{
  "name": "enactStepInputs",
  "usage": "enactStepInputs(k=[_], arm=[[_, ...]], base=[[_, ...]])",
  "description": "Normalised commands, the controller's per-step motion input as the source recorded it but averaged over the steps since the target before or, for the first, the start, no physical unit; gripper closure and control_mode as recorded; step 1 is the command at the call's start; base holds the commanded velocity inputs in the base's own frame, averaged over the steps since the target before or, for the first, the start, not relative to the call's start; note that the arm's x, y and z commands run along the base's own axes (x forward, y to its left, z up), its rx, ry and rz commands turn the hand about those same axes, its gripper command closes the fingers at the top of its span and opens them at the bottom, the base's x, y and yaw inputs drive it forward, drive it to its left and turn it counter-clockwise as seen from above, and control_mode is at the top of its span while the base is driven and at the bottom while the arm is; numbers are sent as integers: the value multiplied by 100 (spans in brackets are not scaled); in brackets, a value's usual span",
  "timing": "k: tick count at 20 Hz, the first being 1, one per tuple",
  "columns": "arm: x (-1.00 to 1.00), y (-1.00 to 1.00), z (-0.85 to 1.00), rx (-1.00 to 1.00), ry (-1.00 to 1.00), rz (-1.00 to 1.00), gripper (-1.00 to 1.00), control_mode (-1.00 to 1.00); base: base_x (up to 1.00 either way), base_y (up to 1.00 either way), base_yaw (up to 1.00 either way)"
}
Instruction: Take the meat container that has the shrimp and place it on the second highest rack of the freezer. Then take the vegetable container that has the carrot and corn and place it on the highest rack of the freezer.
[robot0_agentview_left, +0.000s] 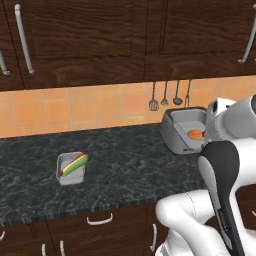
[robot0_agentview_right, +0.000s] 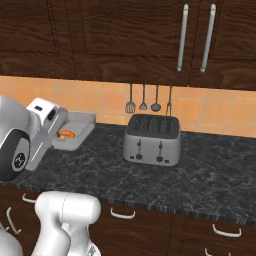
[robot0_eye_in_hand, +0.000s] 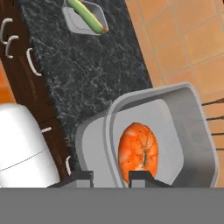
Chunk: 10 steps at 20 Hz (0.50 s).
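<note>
Step one in hand: fingers (robot0_eye_in_hand: 111, 177) nearly closed, pinching the near wall of the shrimp tray (robot0_eye_in_hand: 192, 131) (shrimp (robot0_eye_in_hand: 138, 151) inside) near the counter's (robot0_agentview_left: 125, 155) back edge. Next: carry it level to the freezer's second-highest rack.

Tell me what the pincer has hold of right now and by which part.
The pincer is shut on the meat container with the shrimp: its fingertips straddle the container's near wall, one inside, one outside.

Dark speckled surface (robot0_agentview_left: 125, 160) carries a grey tray (robot0_agentview_left: 70, 175) of corn and carrot at left and a silver toaster (robot0_agentview_right: 152, 139).
</note>
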Motion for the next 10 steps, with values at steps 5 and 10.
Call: enactStepInputs(k=[5, 10], arm=[[-54, 0, 0, 0, -1, 0, 100, -100], [8, 0, 7, 0, 5, 4, 100, -100]], base=[[0, 0, 0], [0, 0, 0]])
